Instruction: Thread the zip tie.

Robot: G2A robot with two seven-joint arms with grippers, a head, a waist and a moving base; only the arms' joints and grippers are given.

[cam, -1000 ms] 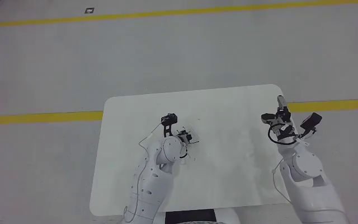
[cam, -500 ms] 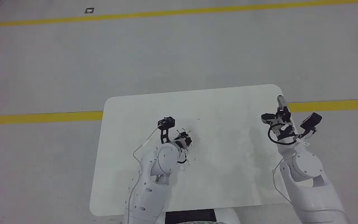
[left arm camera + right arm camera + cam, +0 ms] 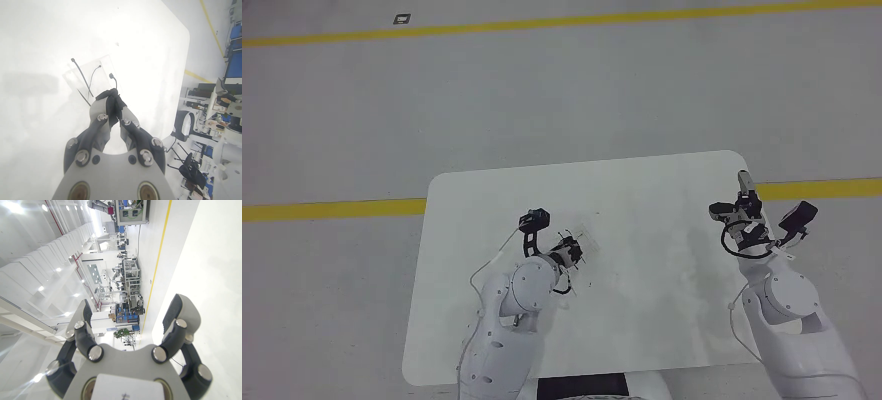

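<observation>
The left gripper sits low over the middle of the white table, a thin black zip tie poking out beside it. The right gripper hangs at the table's right edge, near a yellow floor line.

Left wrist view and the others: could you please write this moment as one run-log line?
left gripper: shut on zip tie at clear plate | loose zip ties: lying across plate | right gripper: open, empty

Plastic zip tie, matt table
</observation>
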